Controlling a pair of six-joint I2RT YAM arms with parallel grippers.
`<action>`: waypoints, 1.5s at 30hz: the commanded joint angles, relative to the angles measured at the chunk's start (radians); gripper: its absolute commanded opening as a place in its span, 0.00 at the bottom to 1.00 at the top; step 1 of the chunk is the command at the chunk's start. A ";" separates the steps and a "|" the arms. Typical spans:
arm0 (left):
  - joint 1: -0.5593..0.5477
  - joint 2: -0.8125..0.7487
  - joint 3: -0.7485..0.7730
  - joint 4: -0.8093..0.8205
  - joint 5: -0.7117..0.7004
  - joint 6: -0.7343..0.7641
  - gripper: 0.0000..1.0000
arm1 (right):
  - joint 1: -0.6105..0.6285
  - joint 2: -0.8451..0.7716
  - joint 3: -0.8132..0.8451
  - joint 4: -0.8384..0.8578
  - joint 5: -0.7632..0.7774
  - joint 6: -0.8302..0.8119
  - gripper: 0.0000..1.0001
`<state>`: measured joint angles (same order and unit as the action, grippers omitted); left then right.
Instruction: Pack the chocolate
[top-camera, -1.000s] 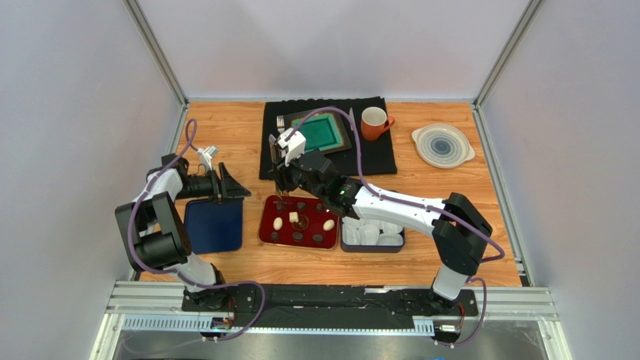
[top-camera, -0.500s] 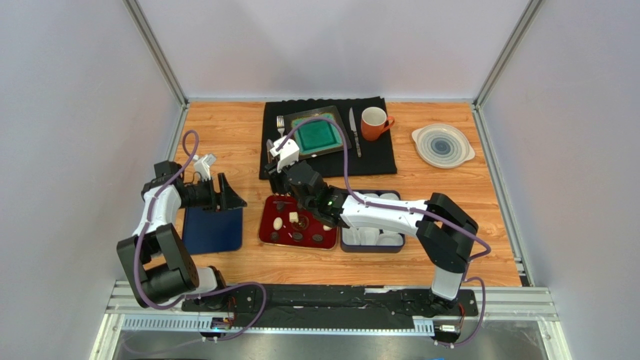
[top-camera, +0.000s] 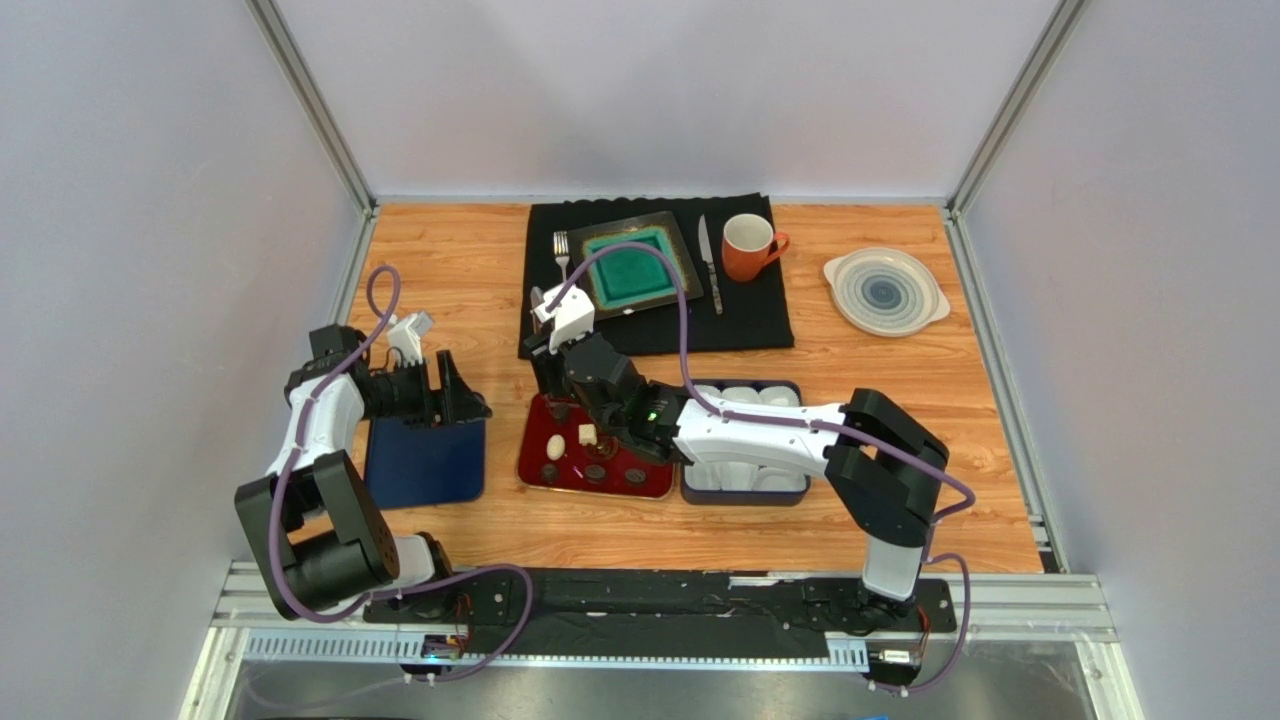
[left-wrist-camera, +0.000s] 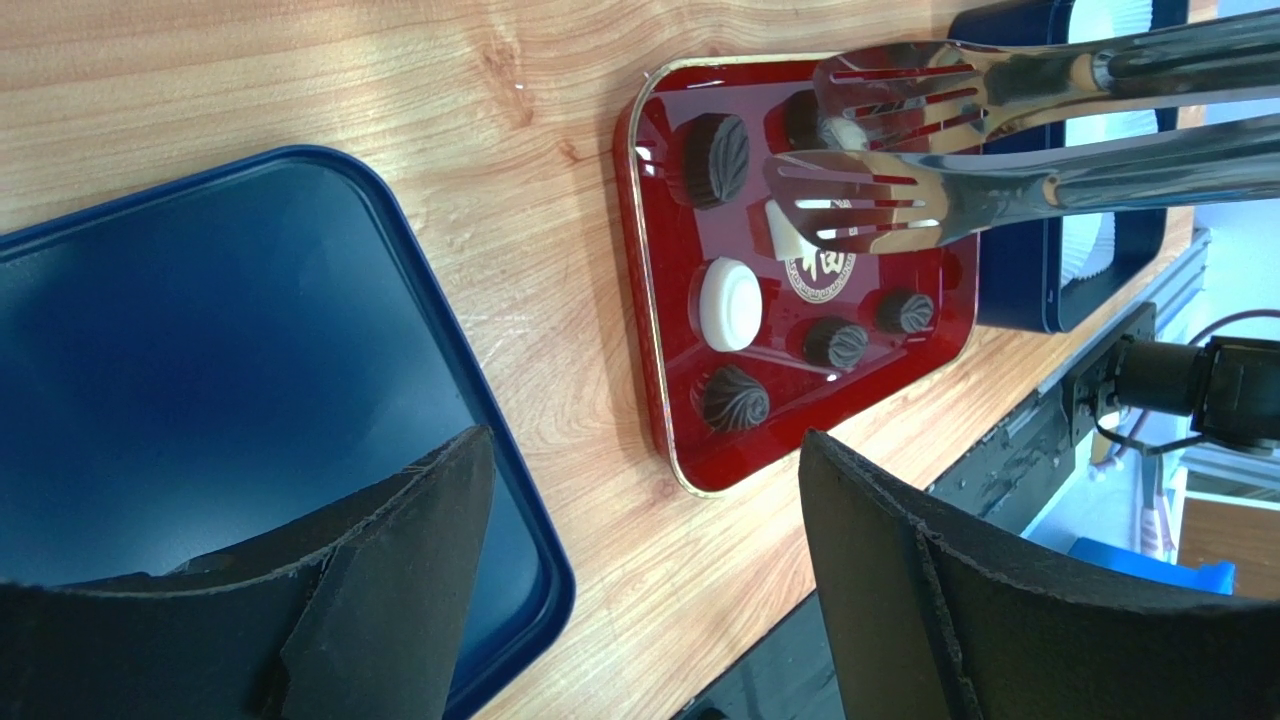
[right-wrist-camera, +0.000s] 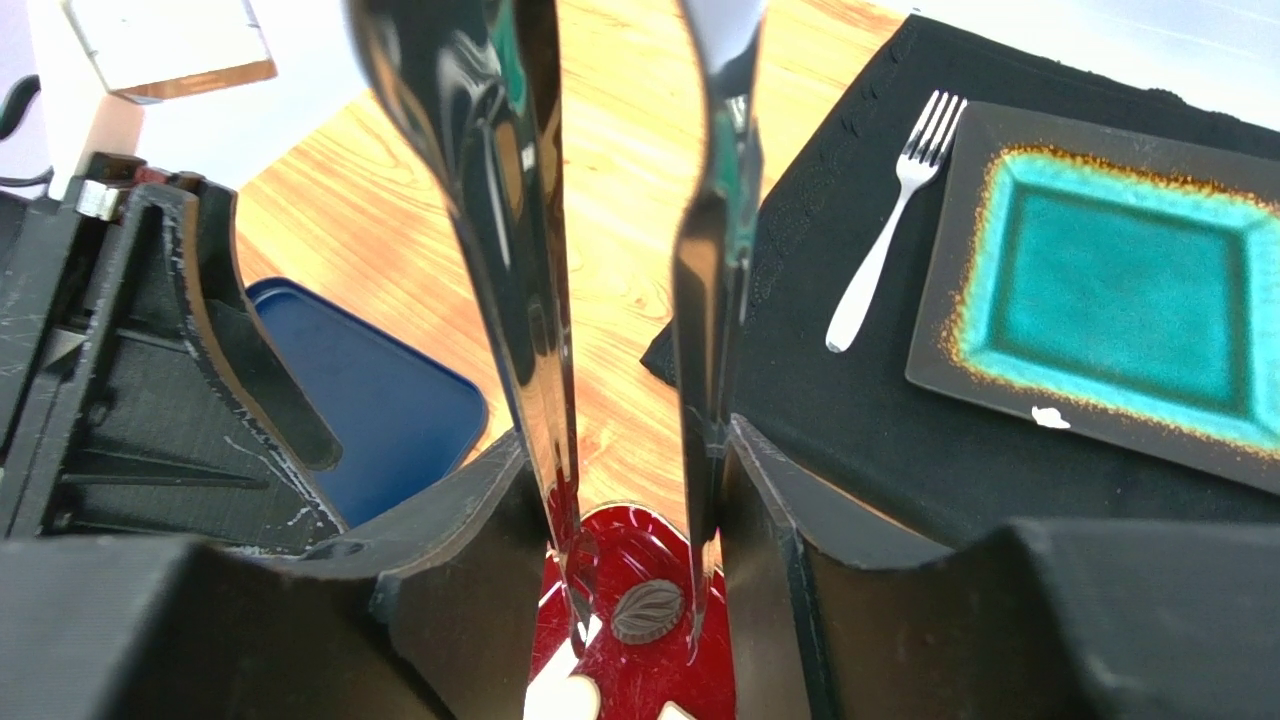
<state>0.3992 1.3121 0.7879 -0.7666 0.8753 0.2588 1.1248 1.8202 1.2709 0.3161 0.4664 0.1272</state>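
A red tray (top-camera: 529, 468) holds several pieces of chocolate, dark brown rounds and white ones. My right gripper (top-camera: 580, 393) is shut on metal tongs (right-wrist-camera: 511, 240) and points nearly level, with the tongs hanging down to the tray's far left part. The tong tips stand slightly apart on either side of a dark ribbed chocolate (right-wrist-camera: 648, 611), and I cannot tell if they touch it. In the left wrist view the tongs (left-wrist-camera: 902, 135) hover over the tray (left-wrist-camera: 646, 300), near a dark round (left-wrist-camera: 717, 158) and a white oval (left-wrist-camera: 732, 303). My left gripper (left-wrist-camera: 646, 450) is open and empty over the blue lid (left-wrist-camera: 181, 345).
A blue box (top-camera: 688, 488) with white paper cups sits right of the red tray. At the back a black mat (top-camera: 751, 308) holds a teal plate (top-camera: 634, 267), fork, knife and orange mug (top-camera: 745, 245). A round grey plate (top-camera: 885, 290) lies far right.
My right gripper has barely moved with the tongs, now over the tray's far left chocolate. My left gripper has shifted only slightly.
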 joint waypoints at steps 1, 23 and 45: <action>0.004 -0.033 -0.001 0.013 -0.004 0.007 0.83 | 0.006 0.013 0.024 0.043 0.034 0.034 0.46; 0.004 -0.060 0.005 0.023 0.010 -0.003 0.83 | 0.007 0.047 0.015 0.011 0.034 0.057 0.44; 0.004 -0.063 0.016 0.004 0.040 0.007 0.83 | 0.006 0.068 -0.005 -0.002 0.040 0.081 0.43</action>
<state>0.3992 1.2816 0.7879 -0.7593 0.8848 0.2584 1.1252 1.8801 1.2613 0.2802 0.4812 0.1879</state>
